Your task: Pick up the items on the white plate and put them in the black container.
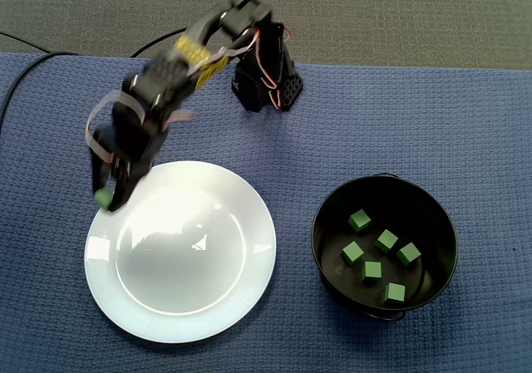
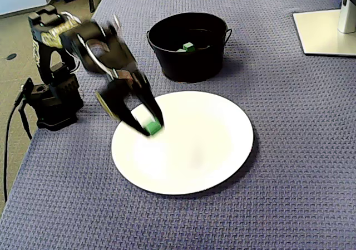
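Clamping green cube (image 2: pixel 152 128), gripper (image 2: pixel 148 126) above white plate (image 1: pixel 183 261) edge; black container (image 1: pixel 321 223) holds six cubes (image 1: pixel 371 270).

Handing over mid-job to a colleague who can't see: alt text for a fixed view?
In a fixed view, the end effector of the black robot arm grips a small green cube at the upper-left rim of an otherwise bare round white plate. To its right, a round black container holds six green cubes; both sit on a blue woven cloth.

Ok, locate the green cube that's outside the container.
The green cube is held in the gripper, over the left part of the white plate in a fixed view, well short of the black container.
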Controlling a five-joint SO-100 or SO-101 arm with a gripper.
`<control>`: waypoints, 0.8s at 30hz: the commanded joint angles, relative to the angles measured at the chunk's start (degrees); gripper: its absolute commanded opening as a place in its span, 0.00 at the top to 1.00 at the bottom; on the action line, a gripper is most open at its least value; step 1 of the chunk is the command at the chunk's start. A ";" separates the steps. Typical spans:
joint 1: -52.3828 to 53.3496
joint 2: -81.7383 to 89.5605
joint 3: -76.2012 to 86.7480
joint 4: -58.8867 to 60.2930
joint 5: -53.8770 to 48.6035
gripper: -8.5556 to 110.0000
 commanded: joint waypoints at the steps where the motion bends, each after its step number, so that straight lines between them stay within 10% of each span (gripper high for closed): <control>1: -5.80 19.42 -5.89 16.08 10.63 0.93; 11: -39.55 45.09 -7.21 16.26 31.82 0.93; 24: -58.62 26.10 9.14 -8.53 47.64 0.93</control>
